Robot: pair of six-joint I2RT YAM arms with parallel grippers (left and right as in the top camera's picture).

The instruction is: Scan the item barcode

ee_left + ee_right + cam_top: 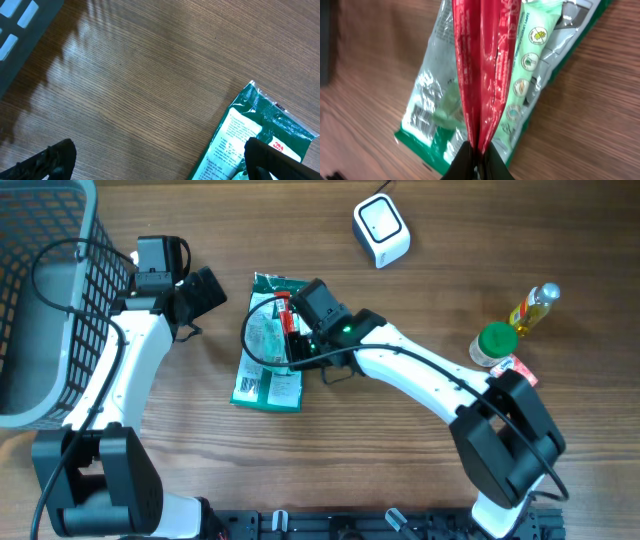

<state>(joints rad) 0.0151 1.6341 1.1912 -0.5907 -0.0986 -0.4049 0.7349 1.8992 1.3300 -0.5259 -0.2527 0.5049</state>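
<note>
Firstly, right tool (pixel 477 161): jaws fully closed, tips pinching one end of a red packet (pixel 485 65); the packet is creased into a narrow ridge running away from the tips

- Red packet, position: directly over a green pouch (pixel 432 107), near mid-worktop; whether it rests on the pouch or is raised off it cannot be told
- Green pouch: lying flat on the wooden worktop (pixel 330 465), printed label side up, a barcode panel showing near one corner in the right wrist view
- Left tool (pixel 205 290): jaws spread wide, holding nothing, hanging over bare wood just beside the pouch's upper left corner
- Scanner (pixel 381 228): white, rounded block, at the far edge of the worktop, well apart from both tools
- Wire basket (pixel 75 320): grey, at the left edge, beside the left arm
- Jar with green lid (pixel 497 343) and a bottle of yellow liquid (pixel 533 308): near each other at the right side, beyond the right arm's elbow
</note>
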